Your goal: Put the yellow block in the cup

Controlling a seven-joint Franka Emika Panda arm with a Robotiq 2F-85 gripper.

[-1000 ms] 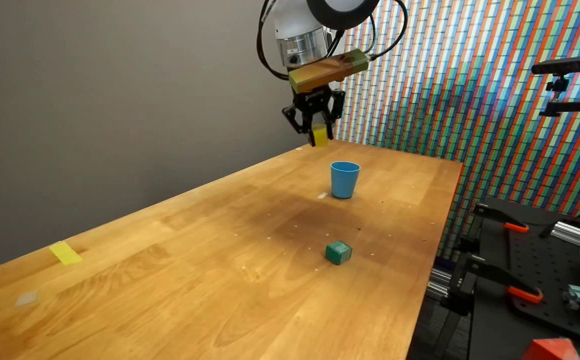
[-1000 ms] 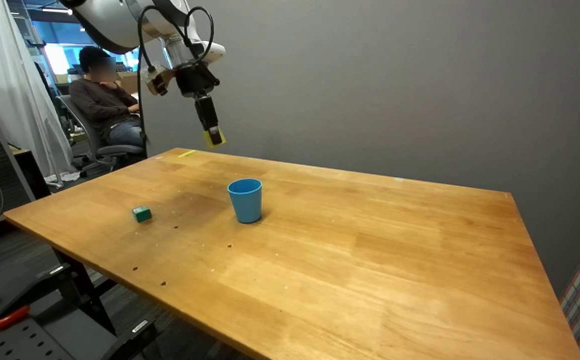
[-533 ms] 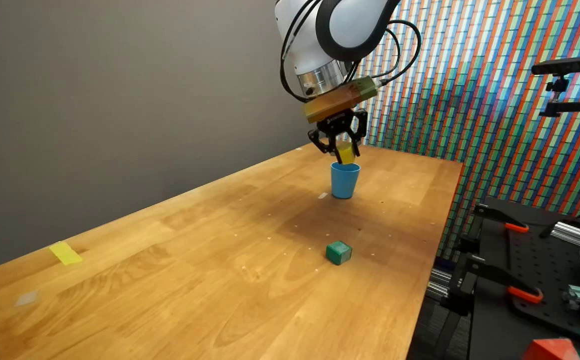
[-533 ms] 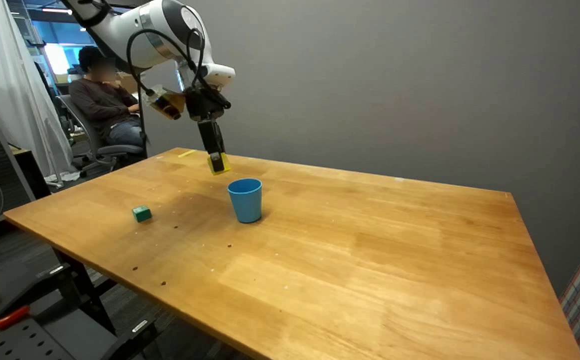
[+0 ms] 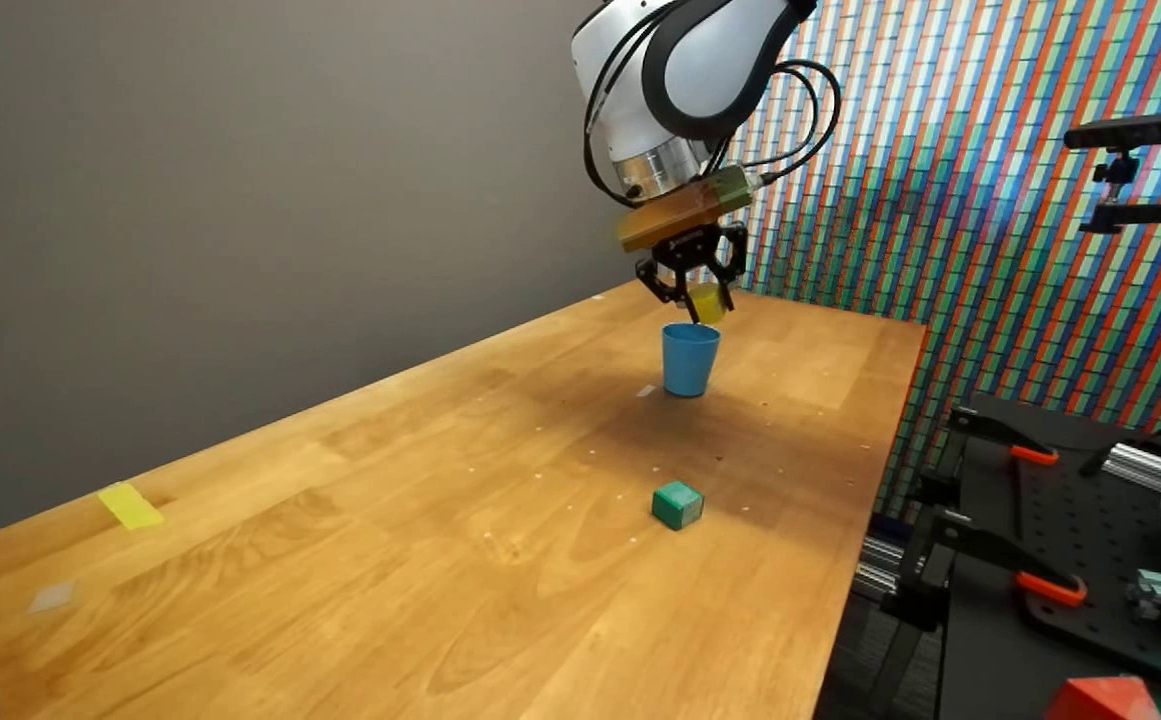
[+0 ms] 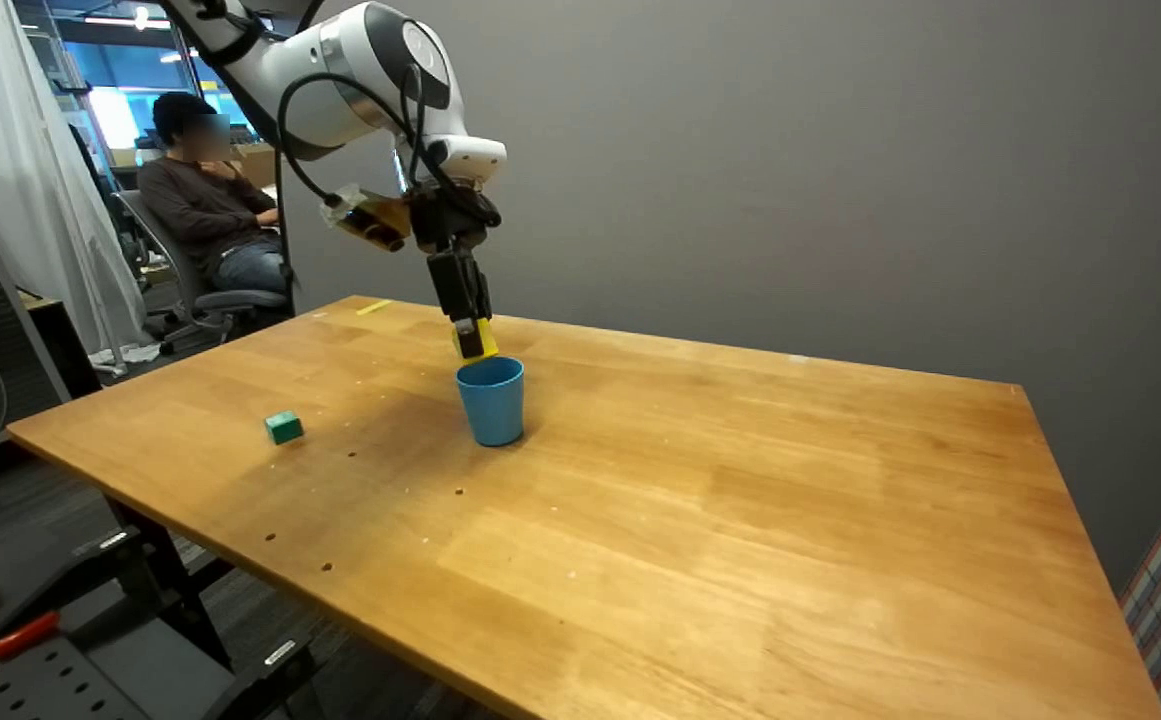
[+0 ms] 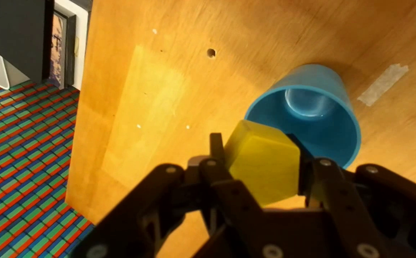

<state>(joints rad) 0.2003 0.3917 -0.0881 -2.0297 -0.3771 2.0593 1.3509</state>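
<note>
- The gripper [image 7: 258,144] is parted only as far as the yellow block [image 7: 267,170] is wide, pinching it; the wrist view shows the block's tilted faces, while in an exterior view a finger [image 6: 471,342] covers its middle.
- Just below the gripper stands the blue cup [image 5: 690,365], upright; only the wrist view sees down to its bottom. Whether block and rim touch, I cannot tell.
- Lower and well apart from the gripper, the green block [image 5: 678,506] sits on the table [image 5: 390,560], in both exterior views.
- Far beyond the gripper, a seated person [image 6: 205,205] shows in an exterior view alone.
</note>
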